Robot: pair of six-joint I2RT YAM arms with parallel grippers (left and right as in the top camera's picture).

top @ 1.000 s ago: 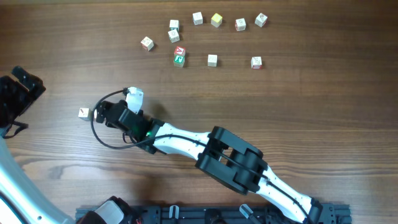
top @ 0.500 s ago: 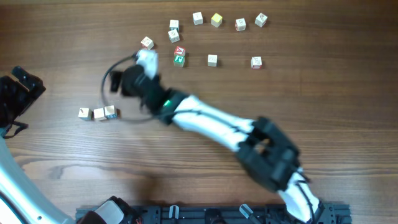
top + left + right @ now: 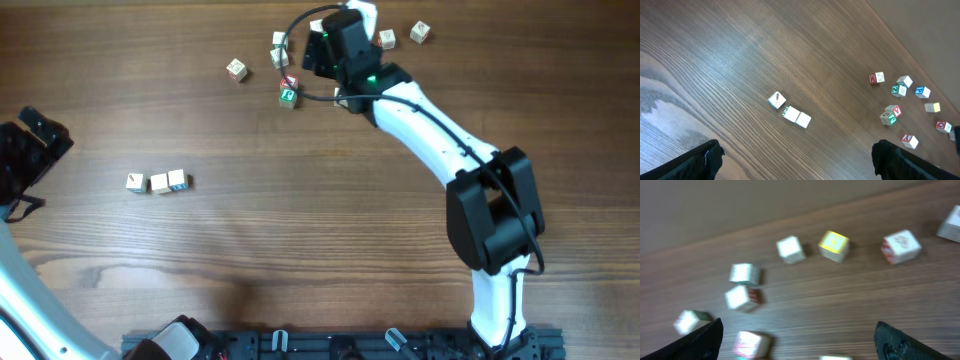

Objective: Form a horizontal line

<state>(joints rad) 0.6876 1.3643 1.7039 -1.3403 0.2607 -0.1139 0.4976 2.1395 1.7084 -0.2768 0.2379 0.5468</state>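
Illumination is even, diffuse and moderately bright. The cubes cast short, soft shadows on the table. Overhead and left wrist views are sharp. The right wrist view is motion-blurred throughout; cube faces there are smeared and barely legible
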